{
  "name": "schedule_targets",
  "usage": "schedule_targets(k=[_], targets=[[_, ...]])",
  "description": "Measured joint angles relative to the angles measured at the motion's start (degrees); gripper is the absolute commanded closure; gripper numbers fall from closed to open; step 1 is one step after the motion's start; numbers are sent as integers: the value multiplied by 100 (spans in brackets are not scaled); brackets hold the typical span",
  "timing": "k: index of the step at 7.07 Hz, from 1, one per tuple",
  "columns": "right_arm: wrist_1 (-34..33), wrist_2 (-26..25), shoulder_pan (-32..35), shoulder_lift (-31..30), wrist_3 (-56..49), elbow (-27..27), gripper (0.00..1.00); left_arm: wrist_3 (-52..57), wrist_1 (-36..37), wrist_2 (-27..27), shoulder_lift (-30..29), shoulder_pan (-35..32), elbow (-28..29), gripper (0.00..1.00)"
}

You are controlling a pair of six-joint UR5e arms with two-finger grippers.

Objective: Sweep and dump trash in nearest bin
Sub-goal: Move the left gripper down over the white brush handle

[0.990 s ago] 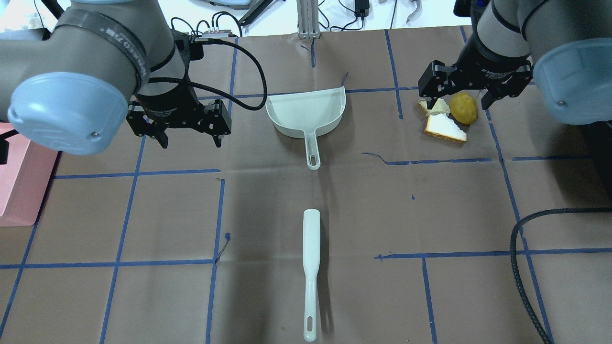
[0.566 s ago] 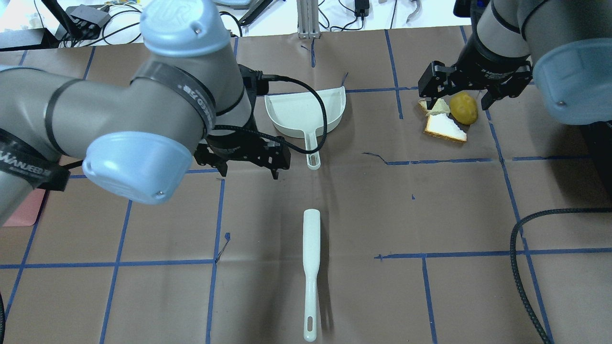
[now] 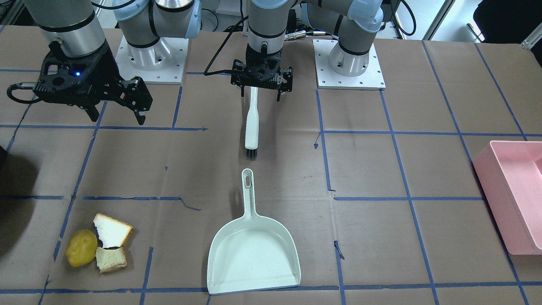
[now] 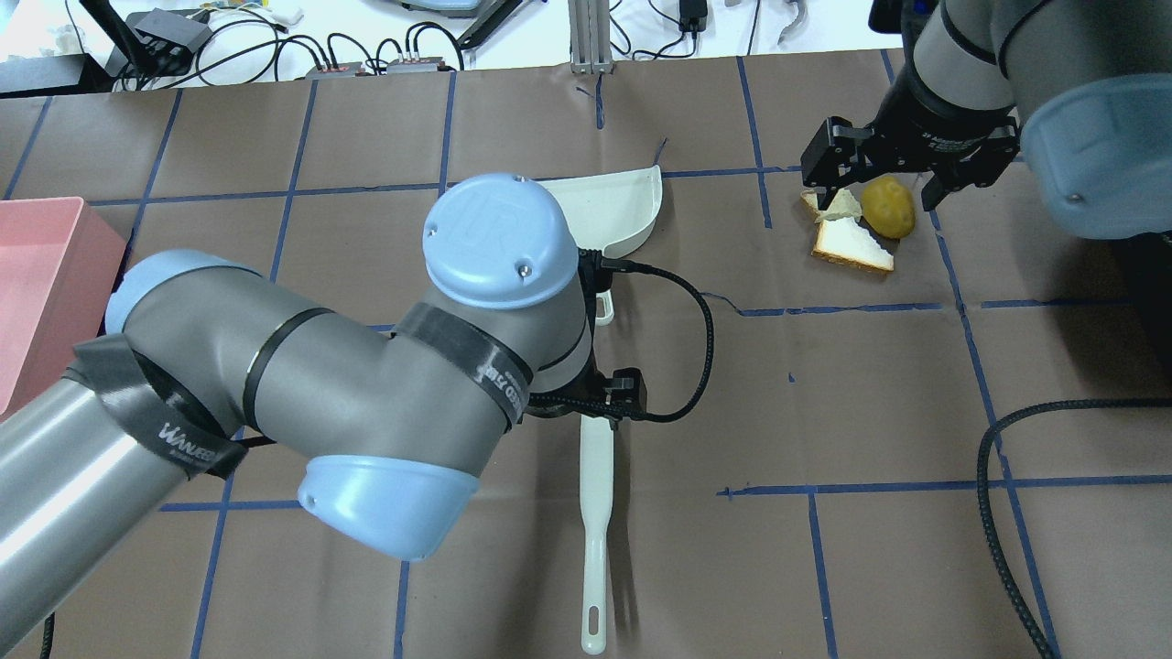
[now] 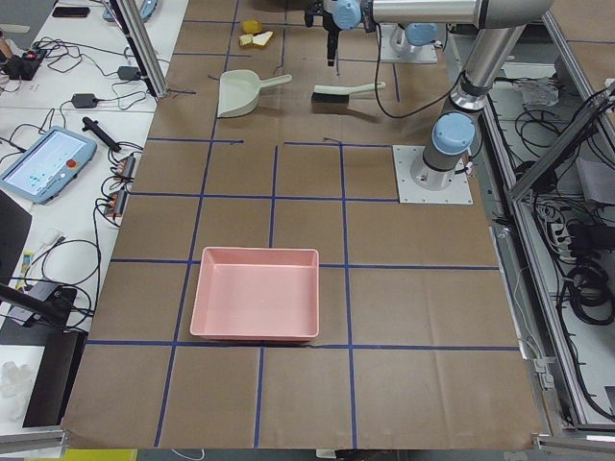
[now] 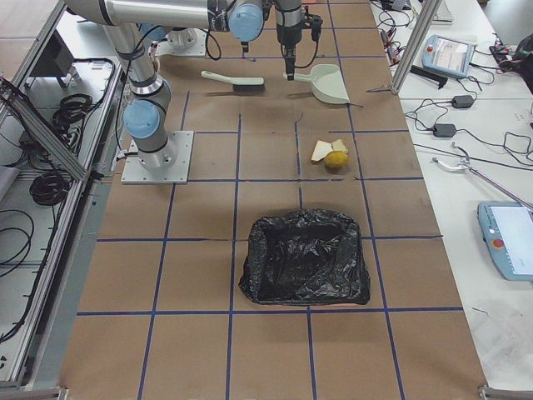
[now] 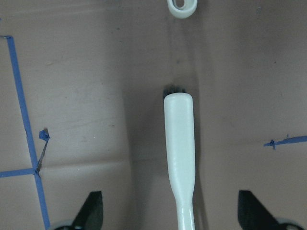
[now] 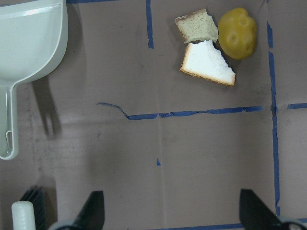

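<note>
Left gripper [image 3: 261, 94] over slim, smooth brush [image 3: 251, 127]

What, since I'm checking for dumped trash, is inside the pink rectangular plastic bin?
Nothing: the pink rectangular plastic bin shows a bare floor, fully in view from the exterior left camera. The yellow lump and two bread pieces lie on the table.

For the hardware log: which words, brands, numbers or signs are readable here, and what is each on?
"WANJEED": white print on the black strap round the left arm.
"UR": embossed on that arm's blue joint cap.
Print on the second strap, nearer the wrist: "WANJEED" again.
White print on the right pincer: too small to read.
</note>
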Motion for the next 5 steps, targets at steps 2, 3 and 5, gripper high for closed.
schedule_targets(k=[2, 3, 5], targets=[[0, 0, 0, 0, 0, 4, 0, -394, 261, 6, 256, -261, -466, 0], [0, 0, 0, 0, 0, 2, 0, -579, 298, 10, 435, -347, -701, 0], [0, 0, 0, 0, 0, 5, 0, -892, 350, 0, 752, -390, -1123, 1]])
